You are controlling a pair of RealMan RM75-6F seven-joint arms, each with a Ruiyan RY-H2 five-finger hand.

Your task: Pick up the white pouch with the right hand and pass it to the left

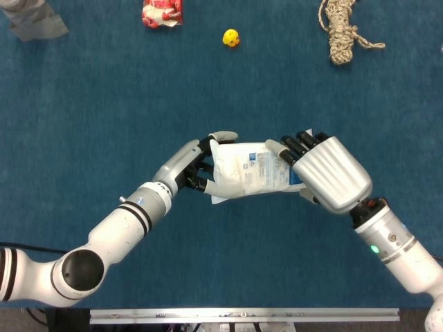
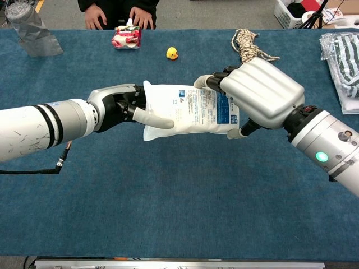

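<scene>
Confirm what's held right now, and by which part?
The white printed plastic pouch, held above the table at one end: right hand grips its right end, left hand is still open around its left end.
</scene>
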